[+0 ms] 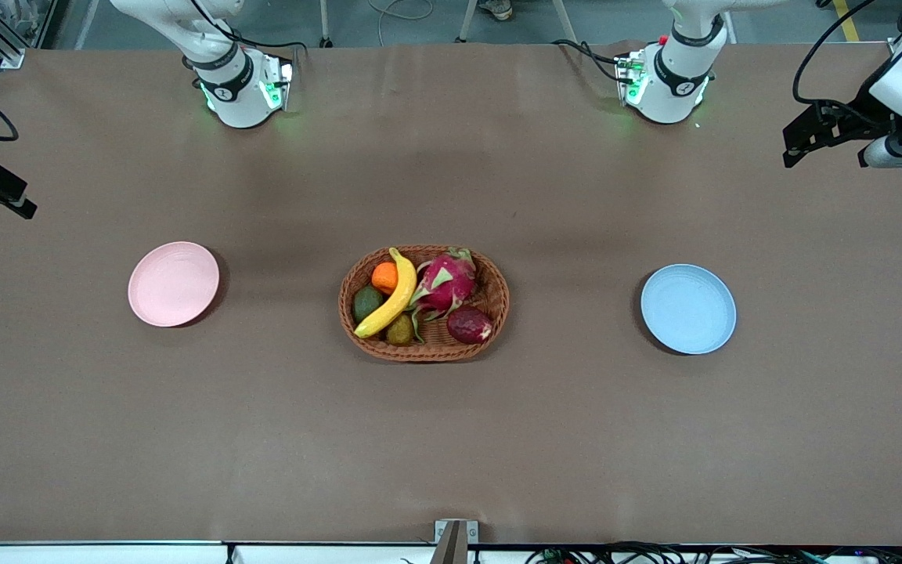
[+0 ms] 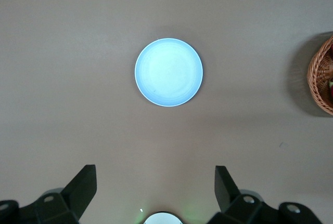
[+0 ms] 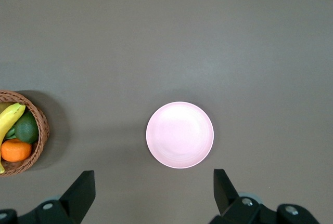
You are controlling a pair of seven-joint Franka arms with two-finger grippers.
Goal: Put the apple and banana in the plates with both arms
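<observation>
While both arms wait high over the surface (image 1: 451, 439):
Left pincer (image 2: 156, 182): fingers apart, over the blue plate (image 1: 688, 309).
Right pincer (image 3: 154, 187): fingers apart, over the pink plate (image 1: 174, 283).
Banana (image 1: 393, 300): in the basket (image 1: 498, 301).
Apple (image 1: 469, 324): same basket, beside the dragon fruit (image 1: 443, 283).
Writing: none readable.

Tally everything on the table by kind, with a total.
Plates: 2, pink plate, blue plate
Basket: 1
Fruit in it: 6, banana, apple, orange, dragon fruit, avocado, brownish-green fruit
Total: 9
</observation>
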